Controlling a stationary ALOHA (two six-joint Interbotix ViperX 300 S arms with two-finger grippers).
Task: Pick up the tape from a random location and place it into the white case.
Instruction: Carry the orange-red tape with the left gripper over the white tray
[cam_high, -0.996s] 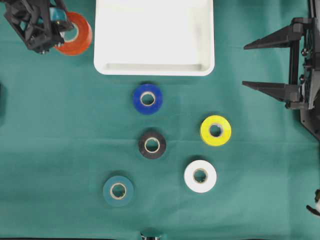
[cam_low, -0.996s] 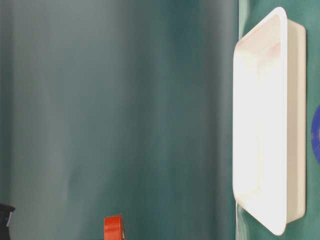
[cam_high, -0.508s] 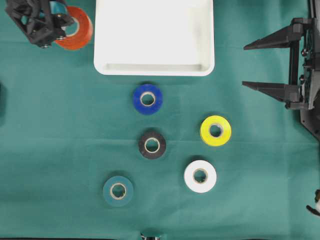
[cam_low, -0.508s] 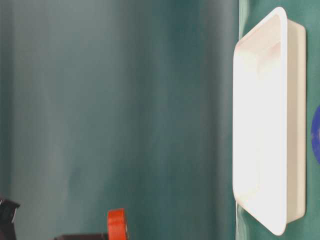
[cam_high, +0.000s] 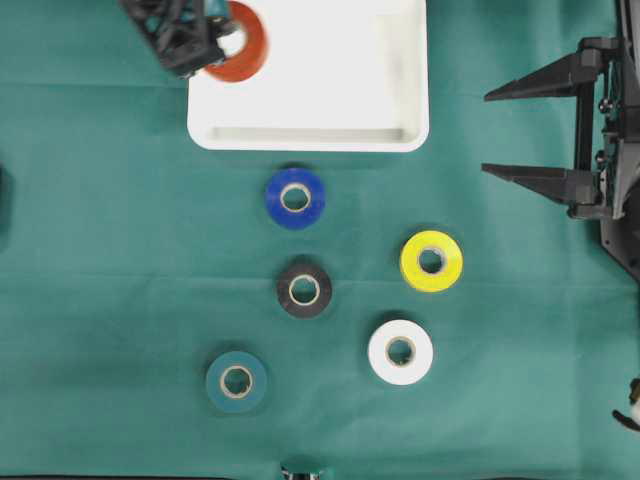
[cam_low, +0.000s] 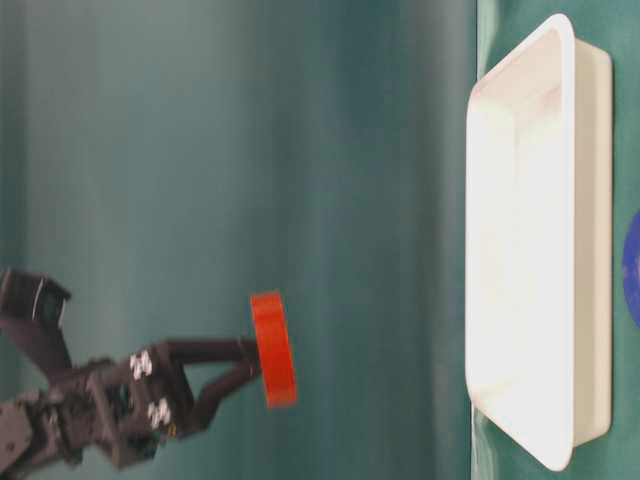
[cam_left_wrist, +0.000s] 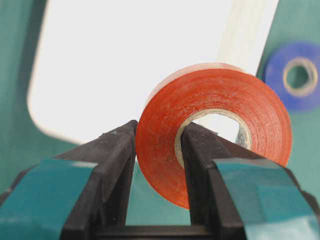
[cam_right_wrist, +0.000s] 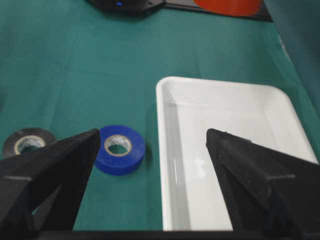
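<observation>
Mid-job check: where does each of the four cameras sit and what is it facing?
Overhead: looks straight down on white case, loose rolls, both tools.
Table-level: low, turned sideways, sees the case's side; left tool holds orange tape in the air.
Left wrist: behind left tool's fingers, pinching the tape's wall.
Right wrist: behind open right tool, facing blue tape.
All share the case.

Green cloth-covered table (cam_high: 120, 250). Resting on it: white case (cam_high: 310, 135) at top centre; blue tape roll (cam_high: 295, 197) just below the case, black roll (cam_high: 304, 290) under that, dark green roll (cam_high: 236, 381) lower left, yellow roll (cam_high: 431, 261) and white roll (cam_high: 400, 352) to the right.
</observation>
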